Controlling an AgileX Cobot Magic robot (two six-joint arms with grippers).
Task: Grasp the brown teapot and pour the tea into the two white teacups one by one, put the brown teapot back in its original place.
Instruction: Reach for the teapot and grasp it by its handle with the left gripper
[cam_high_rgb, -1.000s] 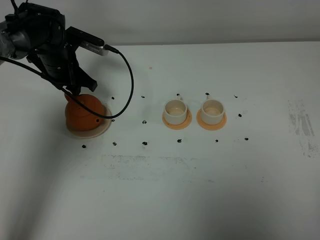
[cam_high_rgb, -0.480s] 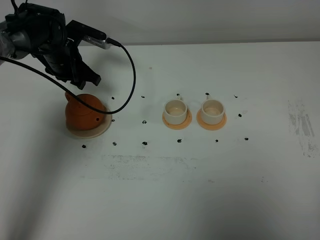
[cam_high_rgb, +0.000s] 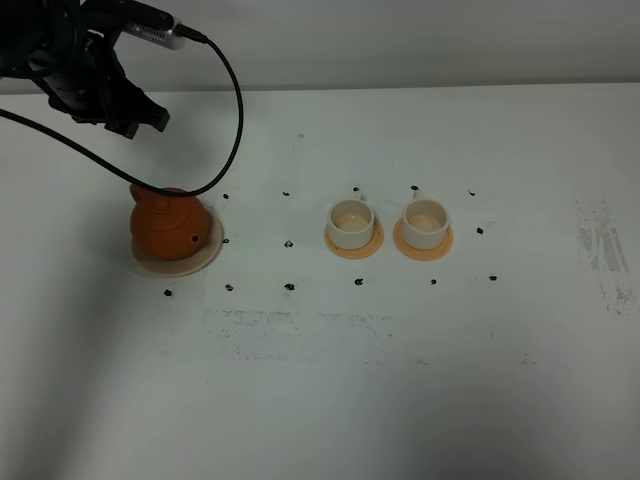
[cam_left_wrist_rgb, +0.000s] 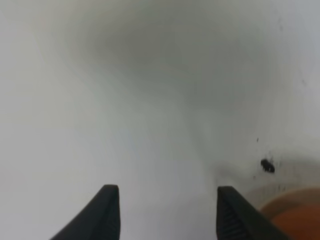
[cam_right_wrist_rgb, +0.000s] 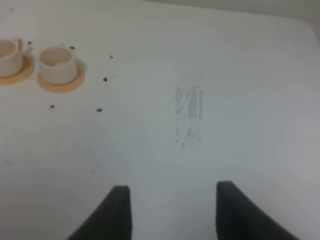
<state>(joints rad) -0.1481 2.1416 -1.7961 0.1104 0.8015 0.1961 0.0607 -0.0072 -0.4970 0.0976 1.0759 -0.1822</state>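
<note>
- Teapot: squat, round, matt reddish-brown clay. I see it standing upright on a flat, pale beige round saucer at the left of the tabletop. A small dark hole shows on its side. Its rounded shoulder also shows blurred at the edge of the left wrist view.
- Cups: two small cream-white cylinders stand side by side near the middle of the tabletop, well apart from the teapot. These are the left cup and the right cup. Each sits on a thin orange round coaster that is wider than the cup. The insides look pale; I cannot tell whether they hold any liquid.
- Left claw: its two black, wedge-shaped fingers are spread apart with nothing between them. It hangs above and behind the teapot without touching it.
- Right claw: it has the same black fingers, parted and empty. It sits over bare tabletop, with the cups off to one side of its view.
- Cable: a glossy black loop hangs from the left arm and crosses just in front of the teapot's top in the high view.
- Tabletop: smooth and white, with small black dots marked around the saucer and the coasters. There is a grey scuffed patch towards the right edge and fainter smudging along the front.
</note>
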